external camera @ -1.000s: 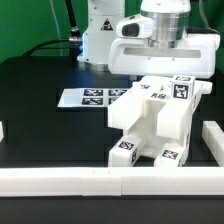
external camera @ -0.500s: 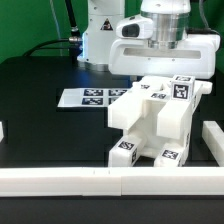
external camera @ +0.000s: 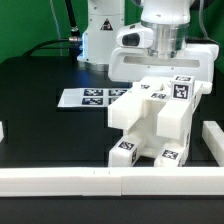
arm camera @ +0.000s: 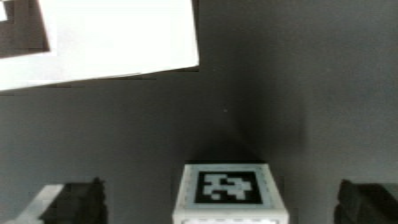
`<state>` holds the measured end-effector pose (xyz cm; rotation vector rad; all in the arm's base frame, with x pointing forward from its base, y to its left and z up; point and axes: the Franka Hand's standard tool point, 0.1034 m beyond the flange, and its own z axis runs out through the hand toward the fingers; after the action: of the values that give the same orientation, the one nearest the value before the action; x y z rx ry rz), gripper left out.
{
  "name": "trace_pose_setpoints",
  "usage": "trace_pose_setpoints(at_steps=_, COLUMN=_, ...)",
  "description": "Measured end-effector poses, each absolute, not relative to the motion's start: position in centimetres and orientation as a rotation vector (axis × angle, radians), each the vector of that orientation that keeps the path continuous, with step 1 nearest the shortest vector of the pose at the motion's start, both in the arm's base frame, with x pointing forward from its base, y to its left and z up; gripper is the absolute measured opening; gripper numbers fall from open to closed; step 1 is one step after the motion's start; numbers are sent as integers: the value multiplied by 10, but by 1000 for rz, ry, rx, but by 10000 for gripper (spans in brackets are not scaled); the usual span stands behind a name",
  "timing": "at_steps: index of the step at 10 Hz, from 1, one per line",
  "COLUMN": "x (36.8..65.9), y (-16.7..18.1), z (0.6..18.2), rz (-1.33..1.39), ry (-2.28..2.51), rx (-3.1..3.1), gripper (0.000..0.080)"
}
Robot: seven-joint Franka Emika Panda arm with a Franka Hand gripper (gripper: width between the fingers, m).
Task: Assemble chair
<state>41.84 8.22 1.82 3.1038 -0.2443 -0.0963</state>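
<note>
Step in hand: you look to be lining up over the chair (external camera: 152, 122) for a grasp or a press; nothing is taken yet.
Chair place: on the black counter (external camera: 40, 120), at about 4 o'clock in the exterior view, just inside the white border rails (external camera: 60, 180).
How to do it well: centre the tagged part (arm camera: 226, 190) between the fingers before you descend; come straight down and close only once both fingers flank it evenly.
Hand: the hand (arm camera: 226, 205) is spread fully wide, one dark finger (arm camera: 68, 205) either side of the tagged part.
Hold: it grips nothing; whether it touches the part, you cannot tell.
Marker board: lies at 10 o'clock from the chair (external camera: 90, 97), apart from the hand.
</note>
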Motion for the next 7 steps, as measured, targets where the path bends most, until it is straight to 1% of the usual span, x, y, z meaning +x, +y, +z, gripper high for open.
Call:
trace_pose_setpoints(at_steps=5, x=415, y=81, z=13, rz=-113, ry=-241, rx=3098, gripper=649)
trace_pose_setpoints(at_steps=6, x=415, y=81, z=12, rz=-116, ry=-242, rx=3097, gripper=542)
trace_pose_setpoints(at_steps=7, x=414, y=81, z=11, rz=-118, ry=-242, rx=3096, gripper=405)
